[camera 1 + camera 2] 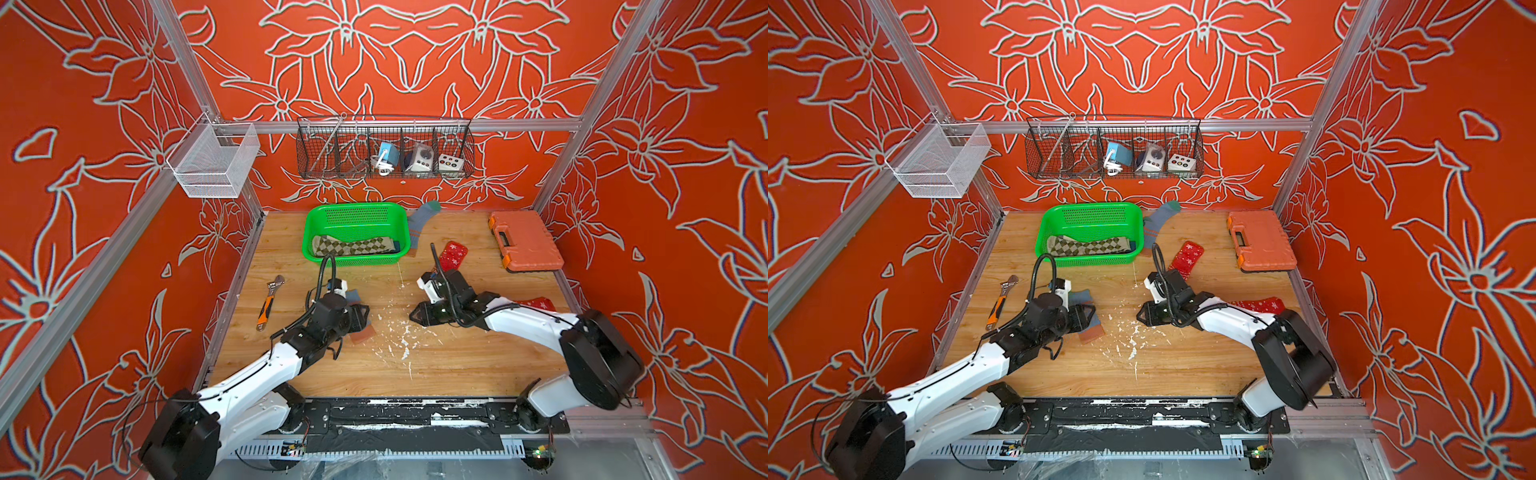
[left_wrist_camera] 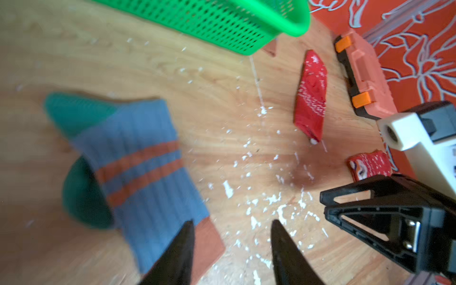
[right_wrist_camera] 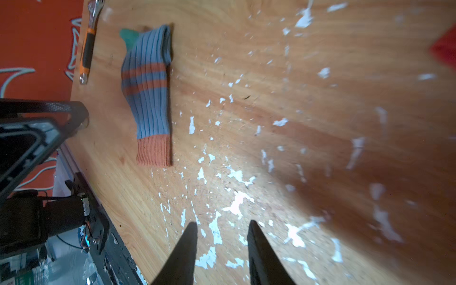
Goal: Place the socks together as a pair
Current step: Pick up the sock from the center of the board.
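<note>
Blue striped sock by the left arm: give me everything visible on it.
The blue striped sock is ribbed knit, light blue with two orange bands, an orange cuff and teal toe and heel. It lies flat, slightly bent, on the wooden table, cuff toward the robot's base, apart from the wrench. The left arm covers part of it in both top views. Nothing grips it; the left gripper hovers open by the cuff.
</note>
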`<state>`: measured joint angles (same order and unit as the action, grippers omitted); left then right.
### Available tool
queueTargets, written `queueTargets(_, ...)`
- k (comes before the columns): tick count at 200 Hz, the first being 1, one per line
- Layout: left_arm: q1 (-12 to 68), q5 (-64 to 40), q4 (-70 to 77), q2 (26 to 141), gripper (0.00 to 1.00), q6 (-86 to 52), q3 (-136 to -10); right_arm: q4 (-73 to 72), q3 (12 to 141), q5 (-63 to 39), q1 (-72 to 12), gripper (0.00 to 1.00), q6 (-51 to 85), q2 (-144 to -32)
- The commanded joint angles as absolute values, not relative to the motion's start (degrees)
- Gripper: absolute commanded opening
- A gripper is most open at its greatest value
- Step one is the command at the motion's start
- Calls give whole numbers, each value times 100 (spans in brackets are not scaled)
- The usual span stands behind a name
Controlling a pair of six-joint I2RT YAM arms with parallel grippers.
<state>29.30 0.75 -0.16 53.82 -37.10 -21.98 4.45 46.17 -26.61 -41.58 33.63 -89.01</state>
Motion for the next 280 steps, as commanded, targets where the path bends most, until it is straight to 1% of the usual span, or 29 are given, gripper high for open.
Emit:
queueTargets(1, 2733, 110, -135, 5133, 38, -3711, -1945, -18, 5156, -2636, -4604, 34, 3630, -9374)
queueTargets(33, 2648, -110, 105, 5443, 37, -3721, -1548, 17, 5651, -2525, -5007, 34, 3629, -10030)
queueTargets(73, 2449, -622, 435, 5616, 39, -3689, -1337, 157, 6036, -2425, -5310, 35, 3627, -10485)
queueTargets(76, 2428, -662, 465, 5795, 39, -3678, -1336, 195, 6072, -2399, -5338, 35, 3622, -10507)
queueTargets(92, 2386, -840, 591, 6007, 38, -3641, -1344, 340, 6207, -2252, -5461, 35, 3594, -10657)
queueTargets(135, 2380, -1080, 797, 6419, 38, -3578, -1410, 748, 6411, -1805, -5520, 37, 3433, -10869)
queueTargets(190, 2373, -1151, 859, 6554, 38, -3547, -1433, 738, 6577, -1790, -5525, 36, 3406, -11207)
queueTargets(209, 2373, -1169, 888, 6578, 38, -3534, -1439, 713, 6643, -1799, -5523, 30, 3401, -11285)
queueTargets(231, 2369, -1194, 862, 6560, 38, -3509, -1452, 722, 6680, -1773, -5519, 10, 3363, -11248)
queueTargets(242, 2373, -1149, 823, 6424, 39, -3513, -1443, 787, 6679, -1718, -5520, 0, 3324, -11151)
queueTargets(264, 2374, -775, 538, 5716, 49, -3579, -1420, 1086, 6709, -1601, -5472, 0, 3148, -10766)
queueTargets(280, 2371, -295, 326, 4648, 53, -3703, -1318, 1463, 6893, -1590, -5387, 0, 2940, -10426)
